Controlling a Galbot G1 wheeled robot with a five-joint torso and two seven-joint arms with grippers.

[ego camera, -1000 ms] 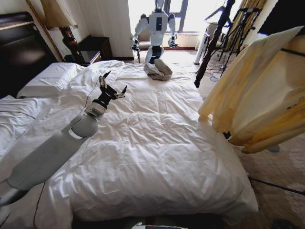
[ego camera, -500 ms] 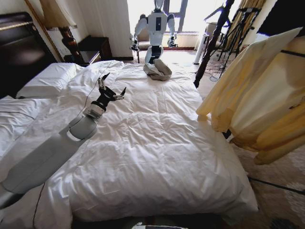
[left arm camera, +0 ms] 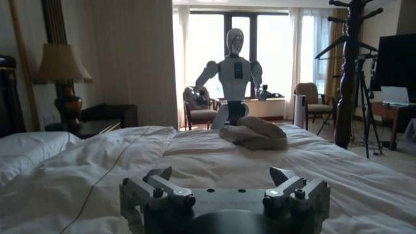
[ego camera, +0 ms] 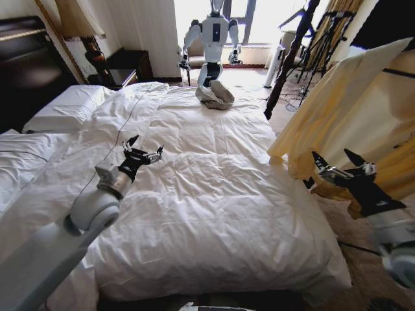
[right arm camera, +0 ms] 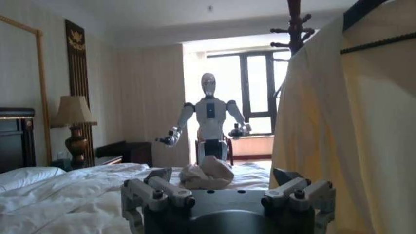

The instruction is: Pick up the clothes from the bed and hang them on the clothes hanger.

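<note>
Clothes (ego camera: 350, 110): cream-yellow top, draped off the right side of the bed (ego camera: 214, 194), long axis running down from a black bar at upper right, possibly the clothes hanger (ego camera: 397, 71). Note that your right gripper (ego camera: 343, 167), fingers spread and empty, sits just in front of the lower folds. Your left gripper (ego camera: 144, 150), likewise open, hovers low over the duvet, well apart; judge the right arm nearer.

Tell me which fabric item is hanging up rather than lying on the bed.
The pale cream-yellow long-sleeved top, hanging beside the bed near the right tool; the small grey-beige cloth heap lies on the white duvet.
</note>
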